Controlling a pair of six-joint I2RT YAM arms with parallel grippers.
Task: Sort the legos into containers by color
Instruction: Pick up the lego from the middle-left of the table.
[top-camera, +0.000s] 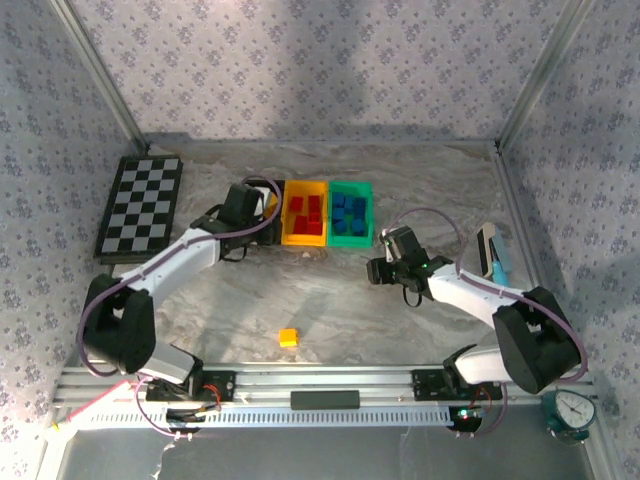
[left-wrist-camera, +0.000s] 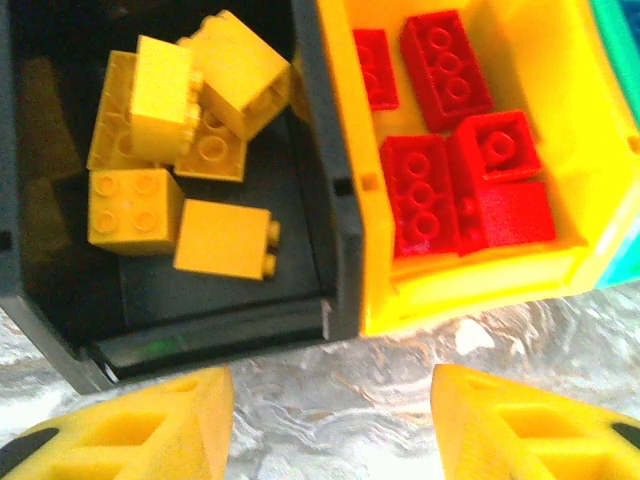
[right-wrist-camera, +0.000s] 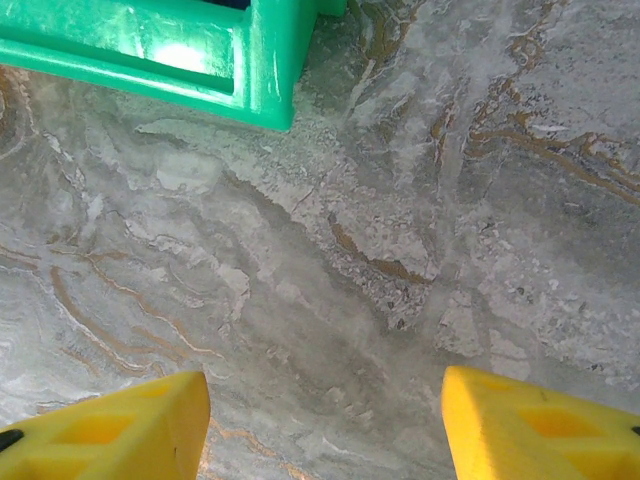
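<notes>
Top external view: one yellow brick (top-camera: 288, 338) lies loose on the tabletop (top-camera: 400, 330) close to its near edge, left of centre. Farther in, the right gripper (top-camera: 385, 265) hangs just short of the green bin (top-camera: 352, 240), jaws apart and empty. Toward the far edge, the left gripper (top-camera: 243, 203), jaws parted and empty, hovers at the black bin (left-wrist-camera: 340, 200) holding yellow bricks (left-wrist-camera: 190, 130). Red bricks (top-camera: 306, 215) lie in the yellow bin (top-camera: 303, 240), blue bricks (top-camera: 350, 212) in the green.

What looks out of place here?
One yellow brick lies alone on the table near the arm bases, away from the bins. The other yellow bricks are in the black bin, red bricks in the yellow bin, blue bricks in the green bin. Nothing looks spilled or damaged.
</notes>
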